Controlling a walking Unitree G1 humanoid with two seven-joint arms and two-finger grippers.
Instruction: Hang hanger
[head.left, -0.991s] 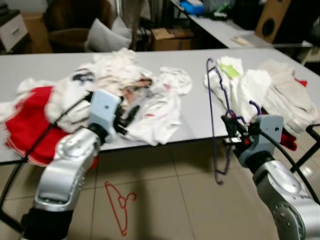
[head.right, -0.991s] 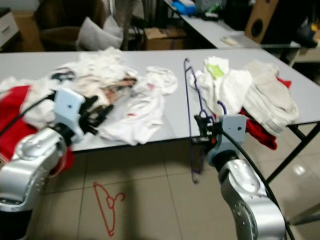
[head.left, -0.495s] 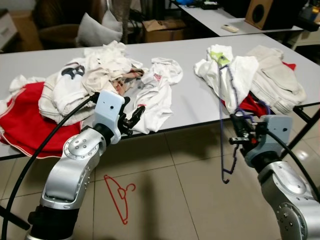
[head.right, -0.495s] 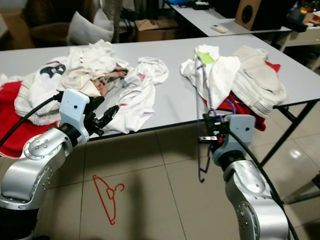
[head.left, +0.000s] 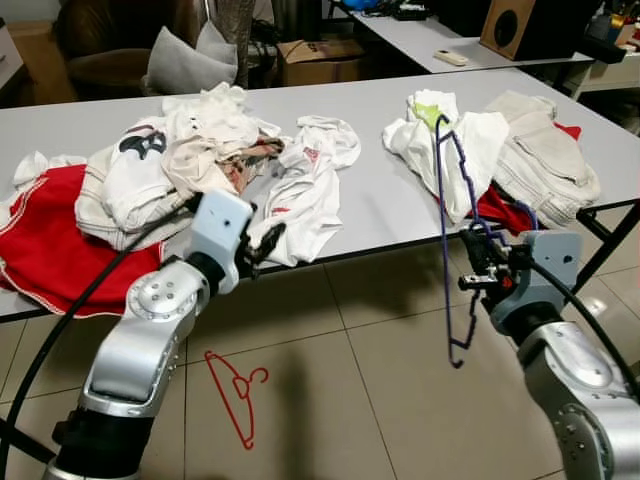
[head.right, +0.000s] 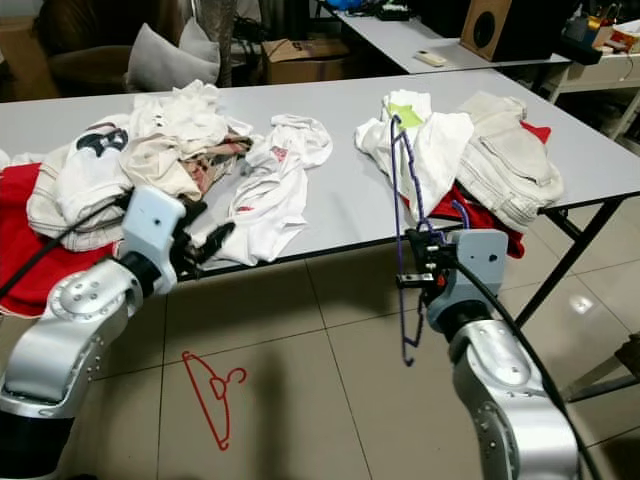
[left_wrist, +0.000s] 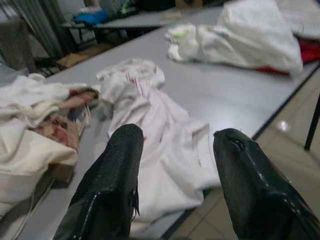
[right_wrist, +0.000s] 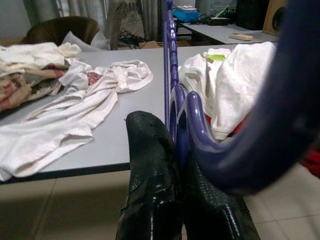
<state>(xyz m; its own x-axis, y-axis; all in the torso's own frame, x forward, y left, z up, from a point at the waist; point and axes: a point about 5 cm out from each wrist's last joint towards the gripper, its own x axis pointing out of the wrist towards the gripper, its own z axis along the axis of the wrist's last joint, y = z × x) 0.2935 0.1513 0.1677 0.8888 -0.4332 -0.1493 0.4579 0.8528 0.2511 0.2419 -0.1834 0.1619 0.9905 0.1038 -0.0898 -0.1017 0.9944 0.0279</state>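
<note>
A purple hanger (head.left: 441, 215) hangs upright in front of the grey table's (head.left: 390, 205) front edge, above the tiled floor. My right gripper (head.left: 476, 266) is shut on it near its hook; the right wrist view shows the black fingers (right_wrist: 150, 150) pinched on the purple hanger wire (right_wrist: 170, 75). My left gripper (head.left: 268, 240) is open at the table's front edge, over a white shirt (left_wrist: 165, 150), holding nothing. A red hanger (head.left: 236, 385) lies on the floor below my left arm.
Piles of white and beige clothes (head.left: 190, 150) and a red cloth (head.left: 60, 240) cover the table's left part. More folded clothes (head.left: 540, 160) lie on the right. A chair with a cushion (head.left: 180, 60), a cardboard box (head.left: 315, 60) and another table (head.left: 430, 30) stand behind.
The whole picture has shifted and sharpened as the camera moved. My right gripper still holds the purple hanger; my left gripper stays open at the table's edge.
</note>
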